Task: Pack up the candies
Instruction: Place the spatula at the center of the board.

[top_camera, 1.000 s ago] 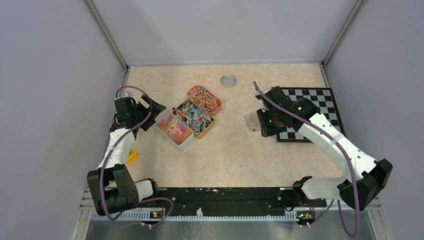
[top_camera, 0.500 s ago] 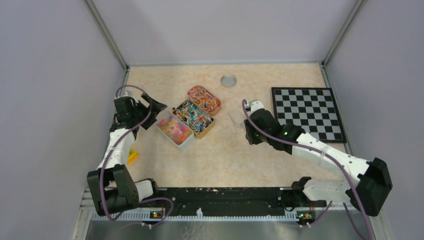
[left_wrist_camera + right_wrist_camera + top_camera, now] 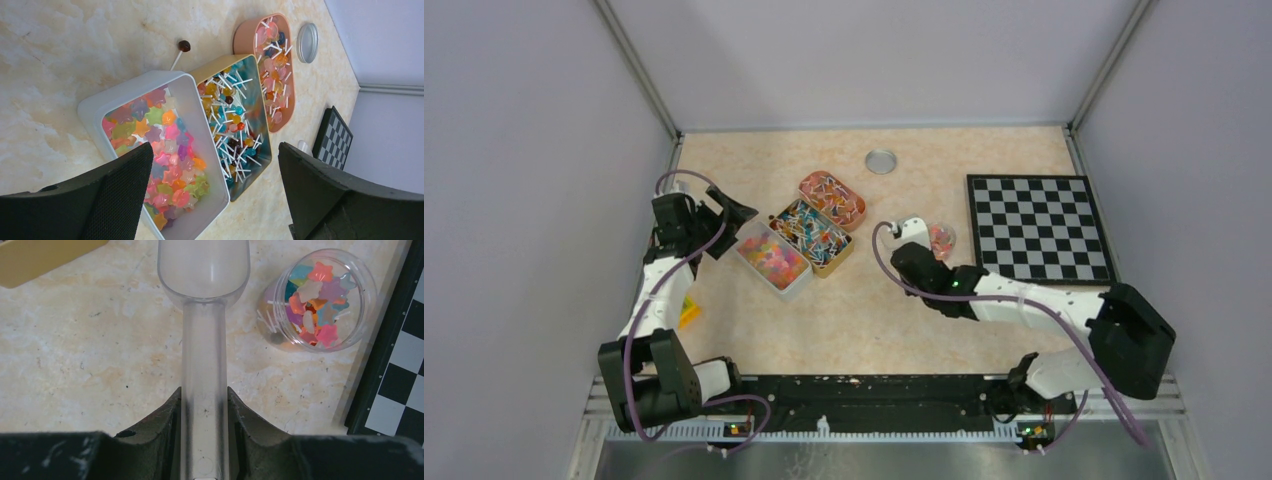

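Claw status, overhead view: my left claw [image 3: 732, 226] stands with its jaws wide apart, holding nothing, just beside the white tray [image 3: 792, 290] on the counter [image 3: 854, 320]. My right claw [image 3: 908, 245] sits low near mid-counter. The clear jar [image 3: 942, 238] is just beside it and the checkerboard [image 3: 1039, 225] is further right. A round lid [image 3: 881, 160] lies well apart, near the far edge.

Left wrist view: the candies [image 3: 160, 155], star-shaped jellies in mixed colours, fill the white tray. The yellow tin [image 3: 220, 61] of lollipops [image 3: 230, 115] sits against it, and the pink tin [image 3: 245, 35] comes next. One loose lollipop lies on the counter beside the tray.

Right wrist view: my right claw is clamped on the handle of a clear scoop [image 3: 204, 270], whose bowl is empty. More star candies sit inside the open, upright jar, to the right of the scoop bowl and apart from it.
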You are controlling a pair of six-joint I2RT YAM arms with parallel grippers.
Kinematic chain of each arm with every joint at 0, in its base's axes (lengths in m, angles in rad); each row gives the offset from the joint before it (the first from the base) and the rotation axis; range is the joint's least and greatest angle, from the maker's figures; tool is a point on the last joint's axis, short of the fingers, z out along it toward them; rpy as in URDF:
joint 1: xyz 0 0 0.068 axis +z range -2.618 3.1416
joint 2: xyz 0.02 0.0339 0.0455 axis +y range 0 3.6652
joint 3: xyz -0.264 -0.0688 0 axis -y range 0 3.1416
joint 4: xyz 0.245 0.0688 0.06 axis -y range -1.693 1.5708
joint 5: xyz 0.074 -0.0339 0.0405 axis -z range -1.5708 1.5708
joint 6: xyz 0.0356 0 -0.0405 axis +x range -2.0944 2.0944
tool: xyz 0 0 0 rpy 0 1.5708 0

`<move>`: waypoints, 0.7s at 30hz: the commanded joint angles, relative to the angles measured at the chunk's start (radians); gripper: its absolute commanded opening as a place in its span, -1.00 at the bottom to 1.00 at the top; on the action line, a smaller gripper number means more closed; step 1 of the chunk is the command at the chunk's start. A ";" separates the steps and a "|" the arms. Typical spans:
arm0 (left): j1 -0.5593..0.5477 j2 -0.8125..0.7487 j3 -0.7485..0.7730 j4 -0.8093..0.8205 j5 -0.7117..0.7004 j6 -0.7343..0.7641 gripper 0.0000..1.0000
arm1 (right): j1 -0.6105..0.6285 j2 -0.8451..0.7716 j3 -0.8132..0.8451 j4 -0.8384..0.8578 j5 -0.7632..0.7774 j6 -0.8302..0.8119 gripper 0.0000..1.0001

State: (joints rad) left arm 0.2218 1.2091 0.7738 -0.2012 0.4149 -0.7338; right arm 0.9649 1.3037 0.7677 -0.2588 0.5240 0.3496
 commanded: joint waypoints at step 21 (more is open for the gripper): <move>0.001 -0.025 -0.010 0.050 0.009 -0.005 0.97 | 0.129 0.354 0.137 0.104 0.059 0.366 -0.38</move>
State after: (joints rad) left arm 0.2218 1.2087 0.7704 -0.1936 0.4149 -0.7345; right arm 1.0775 1.6489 0.8581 -0.1535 0.5709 0.6674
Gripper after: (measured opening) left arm 0.987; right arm 0.298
